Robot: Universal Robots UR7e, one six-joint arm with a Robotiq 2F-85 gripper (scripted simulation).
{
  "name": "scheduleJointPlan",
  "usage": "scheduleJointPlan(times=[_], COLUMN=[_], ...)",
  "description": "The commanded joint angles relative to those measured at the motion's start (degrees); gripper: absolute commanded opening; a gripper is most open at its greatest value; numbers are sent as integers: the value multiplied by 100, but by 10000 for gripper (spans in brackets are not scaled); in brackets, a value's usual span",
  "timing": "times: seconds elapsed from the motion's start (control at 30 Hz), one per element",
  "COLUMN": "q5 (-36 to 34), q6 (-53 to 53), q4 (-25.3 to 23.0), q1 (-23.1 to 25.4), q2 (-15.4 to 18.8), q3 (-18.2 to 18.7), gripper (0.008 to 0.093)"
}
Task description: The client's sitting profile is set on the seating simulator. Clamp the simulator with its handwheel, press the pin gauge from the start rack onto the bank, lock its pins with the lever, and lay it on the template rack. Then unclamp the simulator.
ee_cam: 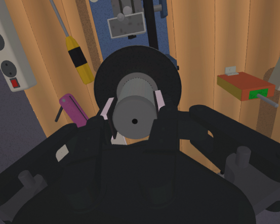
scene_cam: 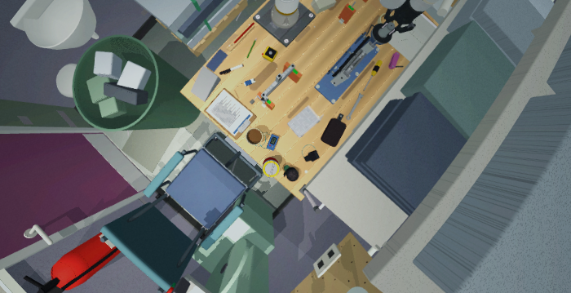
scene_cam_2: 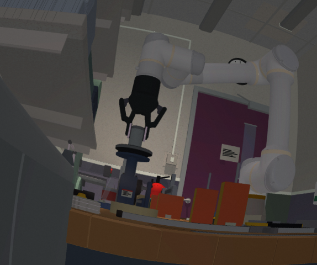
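Note:
The handwheel (scene_cam_2: pixel 134 149) (ee_cam: pixel 137 76) tops a dark post at the far end of the blue seating simulator (scene_cam: pixel 348 68) (ee_cam: pixel 128 22), and its grey knob (scene_cam_2: pixel 136 135) (ee_cam: pixel 134 111) is gripped by my gripper (scene_cam_2: pixel 136 133) (ee_cam: pixel 132 105) (scene_cam: pixel 384 32), which has come straight down onto it and is closed on it. The pin gauge (scene_cam: pixel 278 81) lies across two orange rack blocks in the middle of the bench, well away from me. Two more orange rack blocks (scene_cam: pixel 358 0) (ee_cam: pixel 244 85) stand near the arm's base.
A wheelchair (scene_cam: pixel 195 200) stands at the bench's near end. A yellow screwdriver (ee_cam: pixel 77 59) (scene_cam: pixel 374 70), a purple tool (ee_cam: pixel 72 109) (scene_cam: pixel 394 60) and a power strip (ee_cam: pixel 8 55) lie beside the simulator. A clipboard, cup and small items fill the bench's other end.

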Motion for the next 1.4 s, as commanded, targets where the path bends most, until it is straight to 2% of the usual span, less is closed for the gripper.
scheduleJointPlan(times=[0.0,0.4,0.7,1.03,1.37], q5=[0,0,0,0,0], q6=[0,142,623,1680,3279], q4=[-4,-4,-4,-4,-4], q1=[0,0,0,0,0], q2=[0,0,0,0,0], q3=[-1,-1,-1,-1,-1], gripper=[80,80,80,80,80])
